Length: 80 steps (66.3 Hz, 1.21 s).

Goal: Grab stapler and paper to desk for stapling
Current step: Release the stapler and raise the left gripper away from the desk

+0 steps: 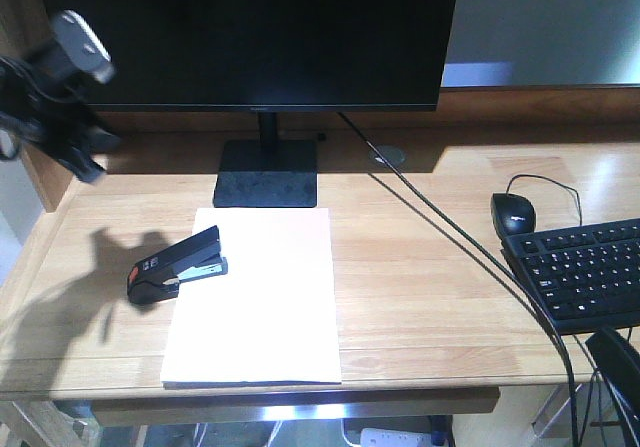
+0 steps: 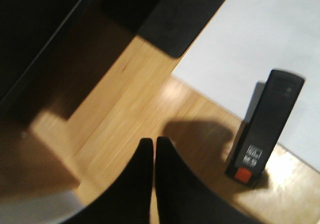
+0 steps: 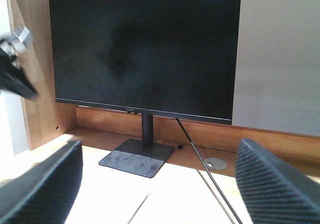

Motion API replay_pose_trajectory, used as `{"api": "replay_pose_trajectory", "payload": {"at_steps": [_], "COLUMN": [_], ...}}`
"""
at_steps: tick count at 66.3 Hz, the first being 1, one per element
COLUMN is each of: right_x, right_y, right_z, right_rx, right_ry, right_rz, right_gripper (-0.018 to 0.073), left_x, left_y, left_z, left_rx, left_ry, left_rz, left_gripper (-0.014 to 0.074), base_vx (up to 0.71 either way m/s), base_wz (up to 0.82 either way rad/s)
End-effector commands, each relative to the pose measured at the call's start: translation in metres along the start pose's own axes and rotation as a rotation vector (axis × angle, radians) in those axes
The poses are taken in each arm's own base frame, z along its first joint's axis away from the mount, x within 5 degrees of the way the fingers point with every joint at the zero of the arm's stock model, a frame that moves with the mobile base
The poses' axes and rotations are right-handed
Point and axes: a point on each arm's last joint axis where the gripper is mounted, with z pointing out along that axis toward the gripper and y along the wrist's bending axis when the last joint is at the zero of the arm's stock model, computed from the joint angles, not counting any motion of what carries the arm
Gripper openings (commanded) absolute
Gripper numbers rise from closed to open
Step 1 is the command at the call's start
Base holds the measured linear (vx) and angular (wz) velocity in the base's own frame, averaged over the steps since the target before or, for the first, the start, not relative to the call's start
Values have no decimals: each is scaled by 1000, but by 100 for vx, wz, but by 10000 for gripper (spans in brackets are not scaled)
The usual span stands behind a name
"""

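Your stapler (image 1: 177,266) lies on the counter (image 1: 420,267), its nose over the paper (image 1: 258,302) — apart from your left fingers (image 2: 152,156), pressed together, empty. Your right fingers (image 3: 272,184) stand wide apart — holding nothing.

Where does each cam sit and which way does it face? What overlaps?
Front view: high in front of the desk, looking down at paper, stapler, monitor, keyboard, mouse; left arm raised at upper left.
Left wrist view: above the desk's left side, looking down at stapler and paper; left gripper, jaws together.
Right wrist view: low, facing the monitor; right gripper, jaws wide apart.
Shared: front and left wrist both show stapler and paper; front and right wrist both show the monitor.
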Motion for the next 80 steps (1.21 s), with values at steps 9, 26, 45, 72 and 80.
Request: {"api": "replay_pose_trajectory", "payload": {"at_steps": [9,26,45,72,80], "right_x": [-14,-14,-14,-14,-14], "right_y": [3,3,3,3,3], "right_z": [0,0,0,0,0], "right_rx": [-30,-30,-29,-29,-29], "right_ry": [-73,-73,-71,-71,-71], "right_rz": [-14,-14,-14,-14,-14], "right_gripper": [581,581,581,581,581], "left_x": [-19,-27,-7,86,125], "left_y": [14,4,-43,-149,-183], "left_z": [-97,-144,-198,-214,-198], "left_rx": [-299,-334,-388,-464,-487], "left_ry": [-62,-208,-436,-751,-786], "left_rz": [-513,-712,-612,-648,-646], "left_gripper": [-7,-7,-7,-7,-7], "base_vx": [0,0,0,0,0], "base_wz": [0,0,0,0,0]}}
